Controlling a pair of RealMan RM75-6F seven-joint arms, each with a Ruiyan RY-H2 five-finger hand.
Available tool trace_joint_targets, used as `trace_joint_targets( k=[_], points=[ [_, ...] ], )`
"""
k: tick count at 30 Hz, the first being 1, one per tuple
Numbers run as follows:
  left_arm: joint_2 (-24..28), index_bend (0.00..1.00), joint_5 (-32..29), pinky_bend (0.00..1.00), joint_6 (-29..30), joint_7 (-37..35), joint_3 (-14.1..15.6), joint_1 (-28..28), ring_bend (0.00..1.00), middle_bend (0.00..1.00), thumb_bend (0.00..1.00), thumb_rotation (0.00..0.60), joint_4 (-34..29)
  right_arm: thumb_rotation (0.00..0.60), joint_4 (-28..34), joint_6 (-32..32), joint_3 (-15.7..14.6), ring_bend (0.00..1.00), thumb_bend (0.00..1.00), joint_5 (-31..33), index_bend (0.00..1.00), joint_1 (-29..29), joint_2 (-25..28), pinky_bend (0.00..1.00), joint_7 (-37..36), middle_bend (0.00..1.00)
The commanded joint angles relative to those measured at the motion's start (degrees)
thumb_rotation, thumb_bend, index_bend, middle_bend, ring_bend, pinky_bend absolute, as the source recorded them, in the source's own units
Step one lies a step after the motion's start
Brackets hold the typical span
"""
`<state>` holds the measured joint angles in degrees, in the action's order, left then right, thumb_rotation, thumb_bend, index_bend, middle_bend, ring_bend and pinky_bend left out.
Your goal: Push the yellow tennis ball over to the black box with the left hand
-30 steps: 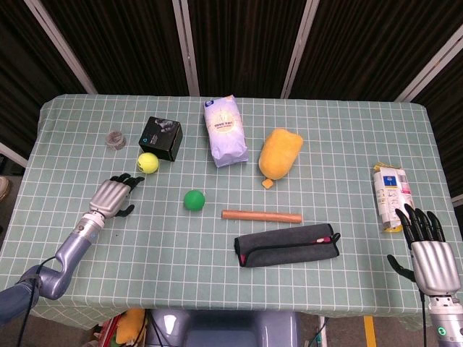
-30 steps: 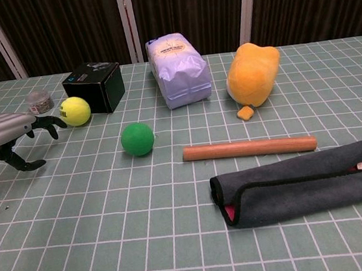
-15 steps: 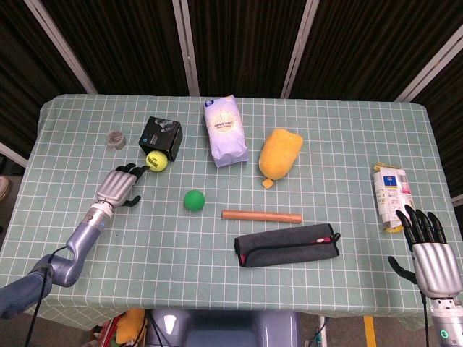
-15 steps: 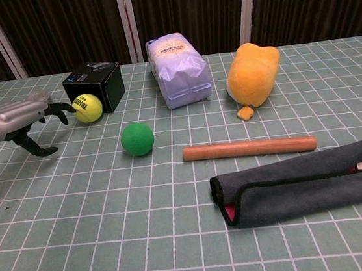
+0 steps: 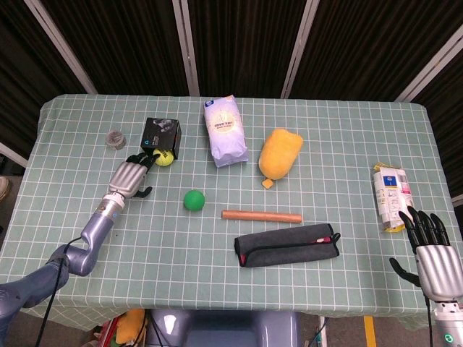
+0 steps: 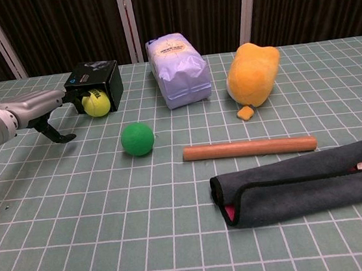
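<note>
The yellow tennis ball (image 5: 164,157) (image 6: 96,104) lies against the front face of the black box (image 5: 161,134) (image 6: 96,81) at the table's back left. My left hand (image 5: 130,176) (image 6: 39,110) is stretched out flat just left of the ball, holding nothing. Its dark fingertips (image 5: 143,157) reach the ball's left side beside the box. My right hand (image 5: 432,253) hovers at the table's near right corner with its fingers spread and empty; the chest view does not show it.
A green ball (image 5: 193,200) (image 6: 137,139) sits just in front of the box. A wooden stick (image 5: 261,215), a grey pouch (image 5: 287,245), a white-purple bag (image 5: 225,131) and a yellow plush (image 5: 281,153) fill the middle. A small jar (image 5: 114,139) is far left, a carton (image 5: 389,196) far right.
My left hand has reached forward and to the right, rolling the yellow ball from open cloth up against the black box. The right hand has barely moved.
</note>
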<state>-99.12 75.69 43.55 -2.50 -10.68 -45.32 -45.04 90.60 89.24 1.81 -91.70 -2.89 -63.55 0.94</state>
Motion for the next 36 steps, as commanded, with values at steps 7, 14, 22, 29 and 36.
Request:
trace_joint_targets(
  k=[7, 14, 22, 29, 36],
  points=[
    [-1.24, 0.05, -2.29, 0.14, -1.5, 2.99, -0.24, -0.57, 0.21, 0.31, 0.31, 0.6, 1.26, 0.6, 0.14, 0.19, -0.21, 0.0, 0.27, -0.59, 0.0, 0.11, -0.24, 0.0, 0.85, 0.0],
    [-2.26, 0.05, -2.51, 0.14, 0.75, 5.32, -0.15, -0.38, 0.24, 0.3, 0.31, 0.6, 1.76, 0.6, 0.34, 0.4, -0.14, 0.0, 0.27, -0.51, 0.0, 0.26, -0.14, 0.0, 0.59, 0.0],
    [-3.55, 0.03, -5.86, 0.12, -0.59, 10.44, -1.4, -1.09, 0.13, 0.27, 0.3, 0.6, 2.44, 0.6, 0.15, 0.83, -0.27, 0.0, 0.27, -0.92, 0.0, 0.47, 0.08, 0.0, -0.2, 0.0],
    [-4.75, 0.0, -10.1, 0.03, -0.79, 15.75, -3.62, -1.98, 0.0, 0.03, 0.29, 0.6, 3.57, 0.6, -0.03, 1.5, -0.58, 0.0, 0.27, -1.85, 0.0, 0.72, 0.19, 0.0, -0.74, 0.0],
    [-6.38, 0.0, -12.34, 0.0, 0.98, 20.04, -4.46, -2.21, 0.0, 0.0, 0.29, 0.6, 5.22, 0.6, -0.26, 2.85, -0.62, 0.0, 0.27, -2.4, 0.0, 1.3, 0.63, 0.0, -2.1, 0.0]
  ],
)
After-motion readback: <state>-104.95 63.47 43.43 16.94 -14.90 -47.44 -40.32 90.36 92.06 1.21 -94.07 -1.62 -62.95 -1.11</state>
